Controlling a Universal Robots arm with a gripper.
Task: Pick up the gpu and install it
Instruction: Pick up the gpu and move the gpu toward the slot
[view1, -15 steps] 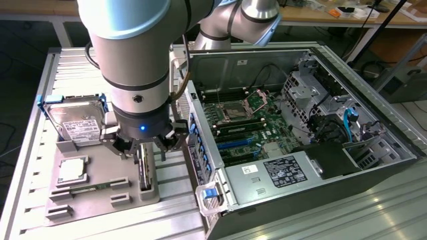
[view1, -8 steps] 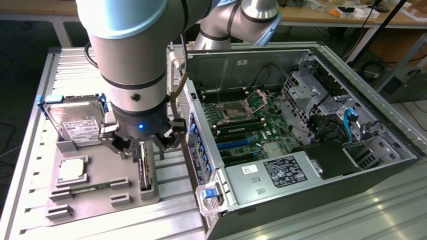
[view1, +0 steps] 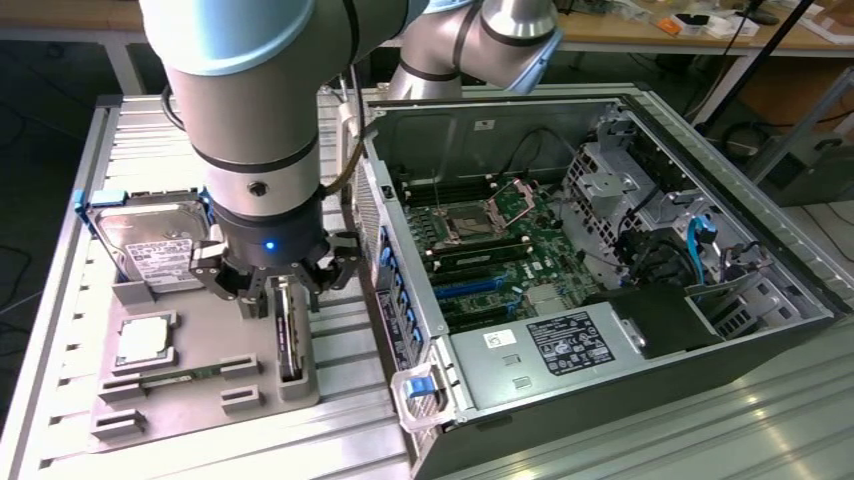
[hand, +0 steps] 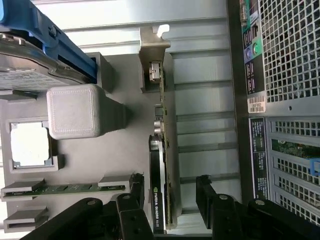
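Grey plastic tray (view1: 214, 345) sits on the slatted metal counter (view1: 354, 425) toward the exterior view's left. At the tray's left end a silver hard drive with a white label and blue frame (view1: 154, 245) rests in its holder. Closer to the camera lie a square silver processor chip (view1: 144, 340) and a slim green memory stick (view1: 174, 378). Along the tray's right side the gpu (view1: 291, 340), a thin dark circuit card with a black fan housing on one face and a silver end bracket, stands on edge in its slot. The black claw (view1: 287, 288) hangs directly over it, spread wide. Its fingers (hand: 136, 192) straddle the card, neither pressing on it. At the exterior view's right an open dark computer case (view1: 667, 400) lies on its side, its green motherboard (view1: 494, 250) exposed.
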